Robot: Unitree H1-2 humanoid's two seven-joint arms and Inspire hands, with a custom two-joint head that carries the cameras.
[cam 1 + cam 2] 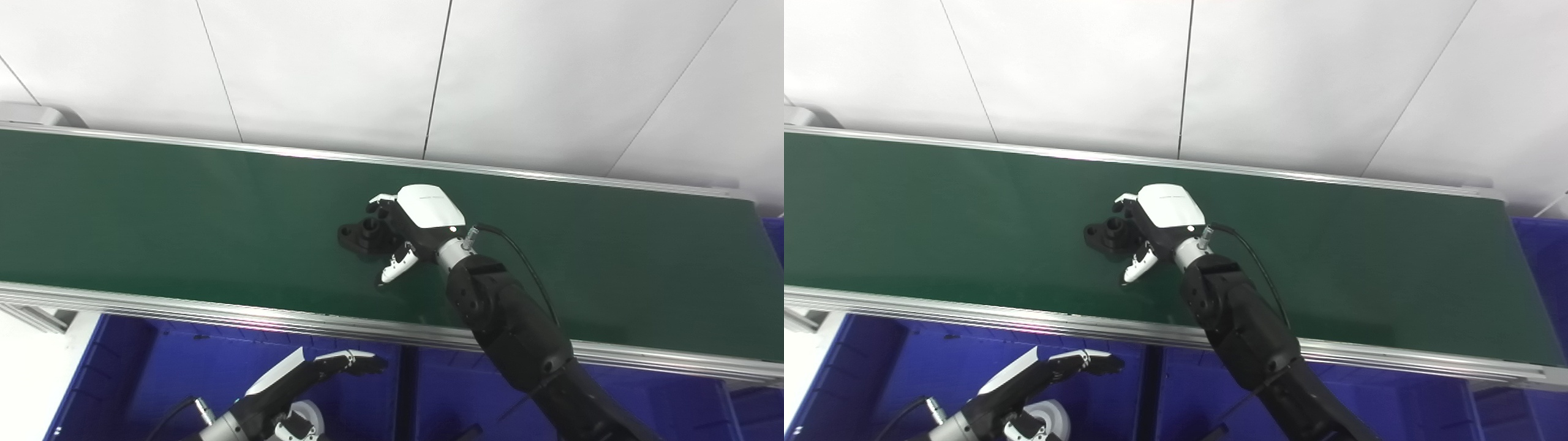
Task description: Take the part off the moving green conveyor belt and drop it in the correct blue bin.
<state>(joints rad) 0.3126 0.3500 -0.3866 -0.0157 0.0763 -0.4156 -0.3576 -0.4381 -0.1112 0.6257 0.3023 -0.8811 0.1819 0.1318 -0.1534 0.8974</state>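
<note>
A black part (360,236) with round bosses lies on the green conveyor belt (153,208), near its middle. My right hand (411,228) rests on the belt at the part's right end. Its fingers (381,202) curl over the part's far side and its thumb (397,264) sticks out on the near side, a little apart from the part. The part still sits flat on the belt. My left hand (294,392) is low over a blue bin (122,367), fingers stretched out, holding nothing. The part also shows in the right eye view (1105,236).
The belt's metal near rail (245,312) runs between the belt and the bins. A second blue bin (441,380) sits under my right arm, and another (775,236) at the belt's right end. A white wall stands behind the belt.
</note>
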